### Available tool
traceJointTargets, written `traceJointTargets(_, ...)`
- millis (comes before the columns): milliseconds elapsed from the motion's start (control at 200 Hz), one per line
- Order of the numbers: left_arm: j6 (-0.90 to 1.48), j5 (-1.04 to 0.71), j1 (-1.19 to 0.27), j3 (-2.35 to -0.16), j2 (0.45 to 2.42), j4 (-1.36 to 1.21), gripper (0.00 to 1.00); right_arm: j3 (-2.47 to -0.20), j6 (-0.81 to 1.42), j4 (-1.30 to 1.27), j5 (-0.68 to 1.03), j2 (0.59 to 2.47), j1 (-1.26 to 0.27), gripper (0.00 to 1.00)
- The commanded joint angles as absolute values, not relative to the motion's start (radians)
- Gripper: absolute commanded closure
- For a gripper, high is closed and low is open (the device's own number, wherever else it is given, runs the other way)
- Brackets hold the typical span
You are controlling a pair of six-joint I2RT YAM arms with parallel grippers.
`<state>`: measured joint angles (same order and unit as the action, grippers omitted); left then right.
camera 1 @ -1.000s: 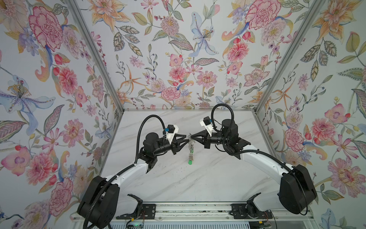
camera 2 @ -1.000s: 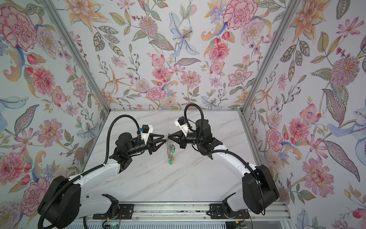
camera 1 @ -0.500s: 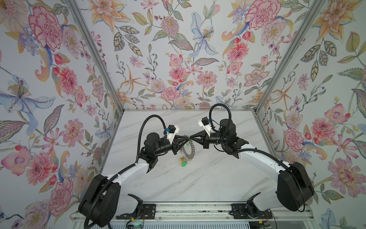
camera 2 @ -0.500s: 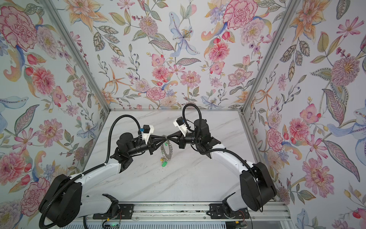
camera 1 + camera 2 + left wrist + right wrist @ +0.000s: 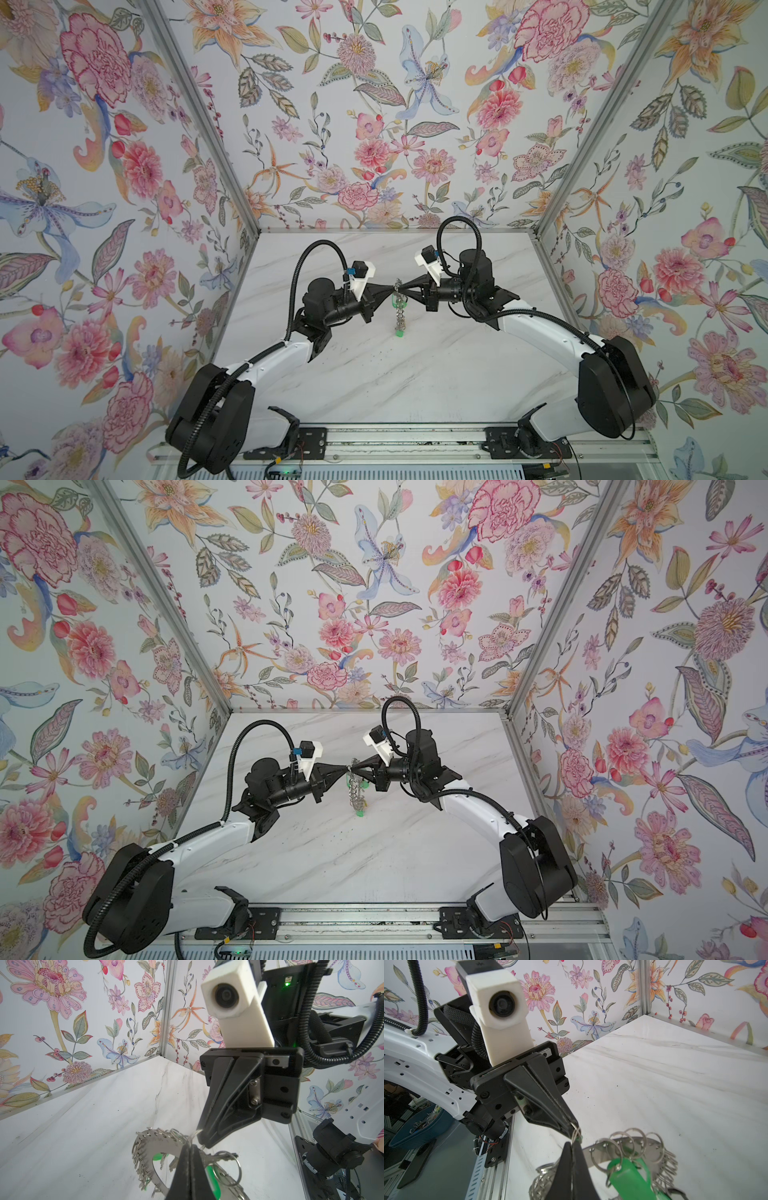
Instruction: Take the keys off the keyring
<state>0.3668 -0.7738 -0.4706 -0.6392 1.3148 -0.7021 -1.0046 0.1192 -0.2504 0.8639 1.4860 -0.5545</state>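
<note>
Keyring (image 5: 400, 309) is seen hanging edge-on under two end effectors that meet tip to tip over the middle of the table (image 5: 374, 374). Left end effector (image 5: 390, 288) is fully closed, with no gap between the jaws; its fingers (image 5: 188, 1167) are pinched on a small wire loop (image 5: 576, 1135) at the keyring's rim. Right end effector (image 5: 406, 287) is likewise clamped shut on wire at the same spot from the opposite side. Whether one loop or two adjoining loops are gripped cannot be told. A green-tagged key (image 5: 631, 1178) is hung from a neighbouring loop, just beside the right fingers (image 5: 571, 1169). Contact between the lowest tag (image 5: 360, 811) and the table cannot be judged.
</note>
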Motion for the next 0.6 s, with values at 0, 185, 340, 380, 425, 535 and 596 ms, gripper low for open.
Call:
traceJointTargets(0, 0.354, -0.787, -0.481, -0.637, 1.316, -0.745, 1.0, -1.037, 0.124, -0.289, 0.926, 1.487, -0.566, 1.0)
traceJointTargets(185, 0.342, -0.772, -0.481, -0.634, 1.3, -0.73, 1.0, -1.04, 0.127, -0.285, 0.931, 1.489, -0.56, 0.84)
traceJointTargets(340, 0.332, -0.764, -0.482, -0.632, 1.292, -0.717, 1.0, -1.052, 0.117, -0.26, 0.933, 1.493, -0.554, 0.73)
traceJointTargets(380, 0.332, -0.762, -0.48, -0.631, 1.289, -0.718, 1.0, -1.066, 0.113, -0.236, 0.932, 1.495, -0.549, 0.72)
traceJointTargets(425, 0.328, -0.759, -0.481, -0.629, 1.287, -0.716, 1.0, -1.079, 0.1, -0.201, 0.922, 1.496, -0.545, 0.71)
traceJointTargets(535, 0.322, -0.762, -0.482, -0.635, 1.289, -0.702, 1.0, -1.135, 0.037, -0.061, 0.854, 1.503, -0.54, 0.7)
traceJointTargets(596, 0.324, -0.761, -0.482, -0.632, 1.287, -0.705, 1.0, -1.182, 0.001, 0.041, 0.824, 1.515, -0.541, 0.7)
